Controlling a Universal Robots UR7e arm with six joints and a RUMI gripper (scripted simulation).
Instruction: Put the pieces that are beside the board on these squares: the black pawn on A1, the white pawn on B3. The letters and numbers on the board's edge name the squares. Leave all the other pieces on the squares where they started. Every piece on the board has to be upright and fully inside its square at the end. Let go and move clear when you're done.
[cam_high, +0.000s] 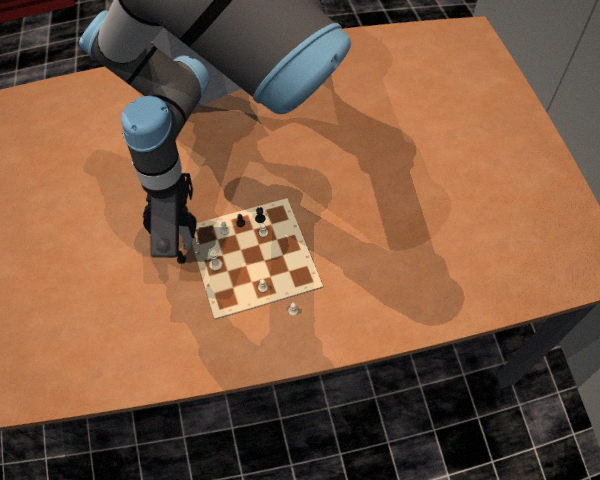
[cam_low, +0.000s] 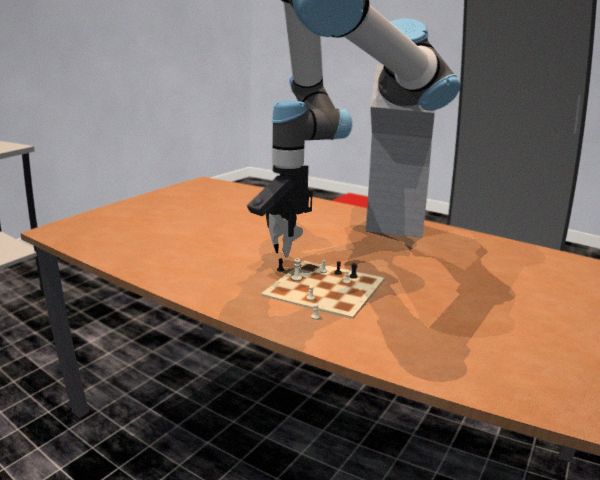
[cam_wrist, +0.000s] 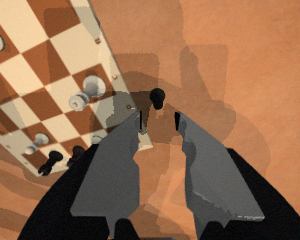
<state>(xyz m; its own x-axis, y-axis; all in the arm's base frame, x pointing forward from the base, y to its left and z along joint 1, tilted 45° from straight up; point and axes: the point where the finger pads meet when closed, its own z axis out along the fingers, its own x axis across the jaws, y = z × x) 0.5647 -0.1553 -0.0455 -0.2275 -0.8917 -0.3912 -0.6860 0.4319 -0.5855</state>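
- Your fingers (cam_high: 186, 245) (cam_low: 281, 251) stand a little apart, a narrow gap with nothing held, above the surface (cam_high: 350, 330) (cam_low: 200, 220) (cam_wrist: 240, 30).
- Just beyond and below the tips, the black pawn (cam_high: 181, 257) (cam_low: 280, 265) (cam_wrist: 157, 97) stands on the surface beside the board (cam_high: 258, 270) (cam_low: 327, 299) (cam_wrist: 75, 50), off its edge. You probably want it first.
- Before you commit to the grip, check the gap is wide enough for the head; open slightly if not. In the wrist view the pawn sits laterally between the tips but ahead of them, so centre over it as you lower.
- Come straight down and close gently below the head; a tip landing on it could topple the pawn.
- Watch the tall white piece (cam_high: 215, 262) (cam_low: 296, 270) (cam_wrist: 87, 92) near that edge: opening wide or drifting boardward may knock it.
- The pawn is upright: head up, base down, long axis vertical. Being round, it should need no particular turn of your wrist; keep that axis vertical to A1.
- The white pawn (cam_high: 293, 309) (cam_low: 315, 312) also waits upright off the board, for B3.
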